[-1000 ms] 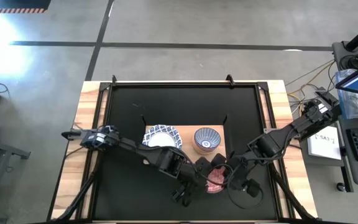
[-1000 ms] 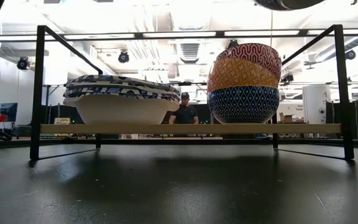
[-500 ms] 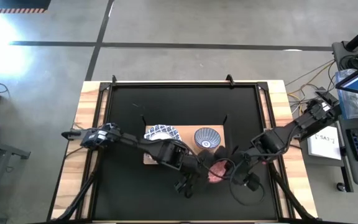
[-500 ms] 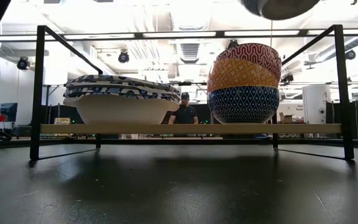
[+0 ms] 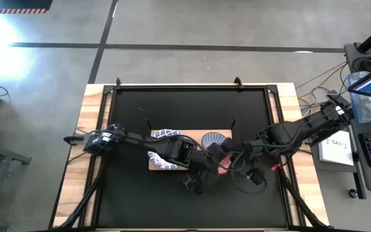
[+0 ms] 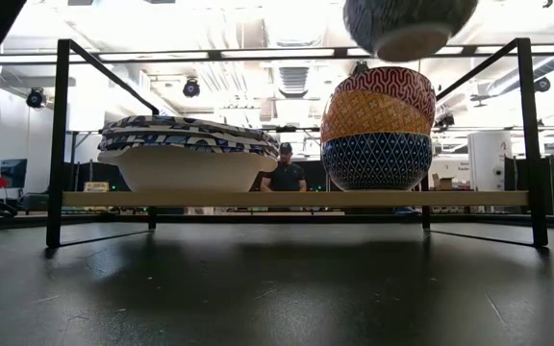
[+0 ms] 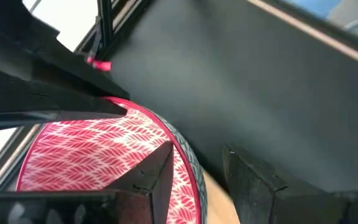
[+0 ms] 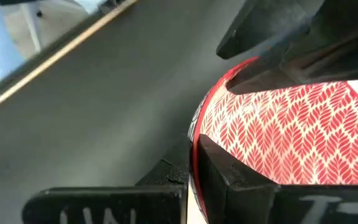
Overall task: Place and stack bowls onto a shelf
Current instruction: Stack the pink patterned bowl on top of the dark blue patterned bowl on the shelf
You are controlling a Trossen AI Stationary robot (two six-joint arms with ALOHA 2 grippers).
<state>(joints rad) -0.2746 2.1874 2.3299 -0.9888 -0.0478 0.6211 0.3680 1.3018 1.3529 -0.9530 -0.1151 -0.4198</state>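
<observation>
My right gripper holds one small bowl point(image 5: 223, 167), over the shelf's near right part. It has a red leaf-patterned inside and a grey ribbed outside, and in the low view this bowl point(image 6: 410, 23) hangs above the right stack point(image 6: 378, 130). That stack has a red patterned bowl in an orange-yellow one in a dark blue one. The wide blue-and-white bowls point(image 6: 187, 152) are stacked on the left of the light-wood shelf point(image 6: 296, 199). My left gripper point(image 5: 214, 166) is on the bowl's left side and my right gripper point(image 5: 232, 165) on its right. My left gripper is open around the bowl's rim point(image 7: 186, 154), one finger point(image 7: 157, 177) inside over the red pattern and one outside. It comes from the table's left and near side. The bowl is lifted clear, mouth up. My right gripper pinches the opposite rim point(image 8: 196, 132), one finger point(image 8: 232, 183) inside the bowl and one outside. It comes from the table's right. The bowl hangs clear above the stack.
A black metal frame point(image 6: 61, 144) carries the shelf above the black tabletop point(image 6: 277, 288), its posts at both ends. The left arm point(image 5: 140, 145) crosses over the left stack. A person stands in the room far behind the shelf.
My right gripper has carried the bowl toward the table's far edge, from in front of the shelf to over its right stack. In the low view the bowl has come down into the picture above that stack. My right gripper's hold stayed the same.
</observation>
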